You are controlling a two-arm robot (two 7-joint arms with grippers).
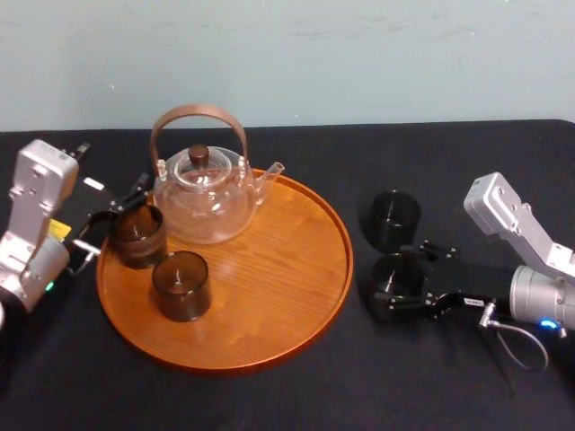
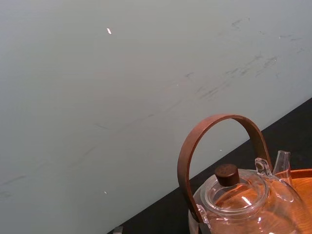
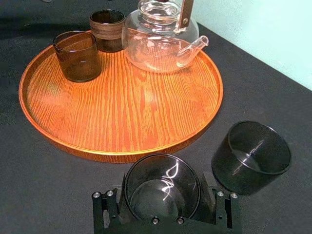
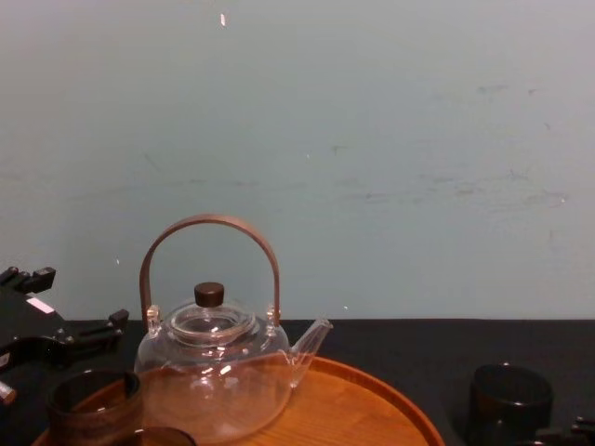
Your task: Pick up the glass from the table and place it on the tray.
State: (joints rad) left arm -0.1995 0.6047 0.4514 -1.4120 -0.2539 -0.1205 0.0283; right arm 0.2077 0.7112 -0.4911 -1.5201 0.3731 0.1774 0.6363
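1. Your right gripper (image 3: 162, 195) has its jaws spread about as wide as the glass (image 1: 398, 280), 1 finger on each side. The pads do not yet press its wall, so I judge it not yet gripped.
2. The glass is upright, just off the tray's right rim. I cannot tell whether its base has left the cloth on the table (image 3: 273, 97).
3. The grip comes from the side and low on the wall. That keeps the open mouth up and the smooth wall square between the pads.
4. A 2nd glass (image 3: 251, 156) stands just beside the one between your fingers, on the far side. Lift straight up before you swing, or a finger could clip it.
5. The tray (image 3: 136, 107) has a broad bare stretch on the side nearest you. The teapot (image 3: 158, 44) sits at its back, spout pointing right, and 2 tray glasses (image 3: 77, 56) stand along its left part.
6. I judge the bare wood just inside the near right rim to be the easy target. It is the shortest carry and stays clear of the spout.
7. Clear the raised rim before you lower.
8. Your left gripper (image 1: 115, 220) sits at the tray's left edge, close to 1 of the tray glasses.
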